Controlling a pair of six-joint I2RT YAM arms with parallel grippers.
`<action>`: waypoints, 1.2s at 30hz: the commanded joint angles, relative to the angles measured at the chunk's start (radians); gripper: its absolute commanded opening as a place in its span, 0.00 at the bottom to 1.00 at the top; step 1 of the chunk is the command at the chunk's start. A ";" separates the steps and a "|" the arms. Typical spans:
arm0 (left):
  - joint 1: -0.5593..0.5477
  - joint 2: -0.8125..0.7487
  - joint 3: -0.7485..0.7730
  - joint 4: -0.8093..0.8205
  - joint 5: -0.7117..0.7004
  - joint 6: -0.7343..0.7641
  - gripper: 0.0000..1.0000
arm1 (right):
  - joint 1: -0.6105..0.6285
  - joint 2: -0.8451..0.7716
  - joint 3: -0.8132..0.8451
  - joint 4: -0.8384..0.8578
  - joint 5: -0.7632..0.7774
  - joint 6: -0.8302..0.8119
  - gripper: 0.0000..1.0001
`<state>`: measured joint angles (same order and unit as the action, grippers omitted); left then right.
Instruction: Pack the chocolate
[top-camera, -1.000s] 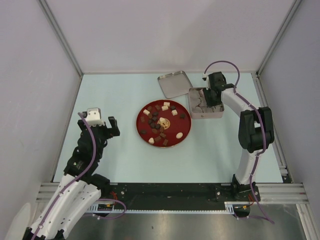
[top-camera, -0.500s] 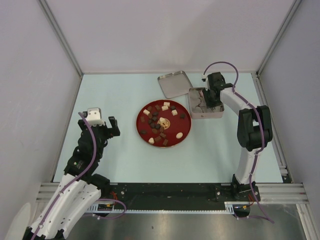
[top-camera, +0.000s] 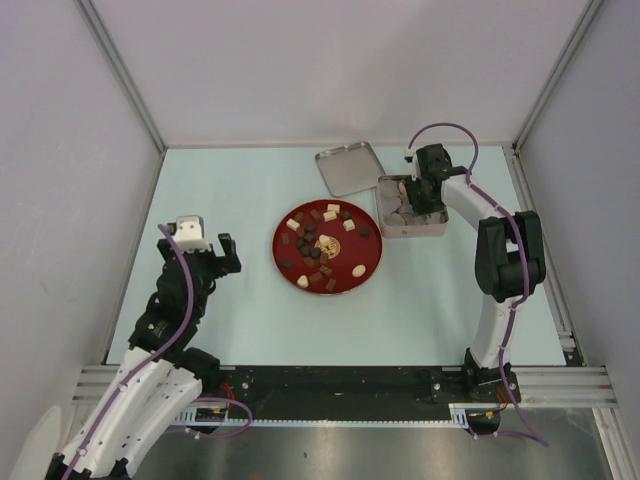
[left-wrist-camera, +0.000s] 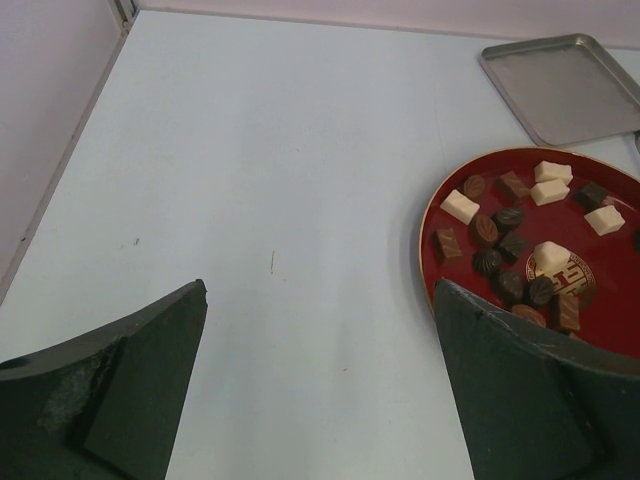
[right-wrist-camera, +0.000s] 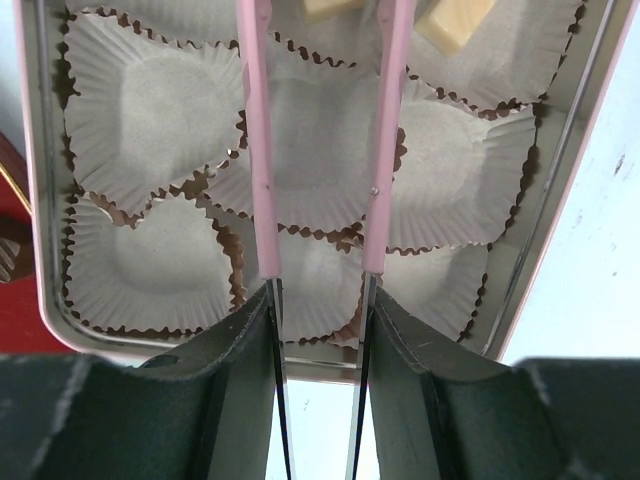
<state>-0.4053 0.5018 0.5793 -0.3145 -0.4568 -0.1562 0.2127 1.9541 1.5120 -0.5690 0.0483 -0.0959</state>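
Several chocolates (top-camera: 312, 246), dark, reddish-brown and cream, lie on the red plate (top-camera: 366, 262) at the table's middle. My right gripper (top-camera: 418, 190) is shut on thin pink tongs (right-wrist-camera: 256, 150) and holds them over the open tin (top-camera: 436, 226). The tin's paper cups (right-wrist-camera: 150, 100) are mostly empty. Two cream chocolates (right-wrist-camera: 452, 25) show at its far end, one between the tong arms. The tong tips are out of view. My left gripper (top-camera: 208, 258) is open and empty, left of the plate. The chocolates (left-wrist-camera: 498, 238) also show in the left wrist view.
The tin's lid (top-camera: 350, 167) lies flat behind the plate, left of the tin; it also shows in the left wrist view (left-wrist-camera: 570, 90). The enclosure's walls and metal frame ring the pale blue table.
My right gripper with the tongs has shifted slightly over the tin. The left arm has not moved.
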 joint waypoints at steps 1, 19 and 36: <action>0.003 0.001 -0.007 0.035 0.018 0.004 1.00 | -0.001 -0.047 0.011 0.032 -0.018 0.019 0.41; 0.003 0.058 -0.010 0.045 0.024 0.006 1.00 | 0.306 -0.267 -0.101 -0.012 -0.031 0.055 0.42; 0.003 0.115 -0.009 0.046 0.043 0.010 1.00 | 0.534 -0.147 -0.150 -0.008 -0.025 -0.005 0.43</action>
<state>-0.4053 0.6273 0.5701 -0.3065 -0.4221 -0.1562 0.7345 1.7828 1.3575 -0.5907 0.0177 -0.0788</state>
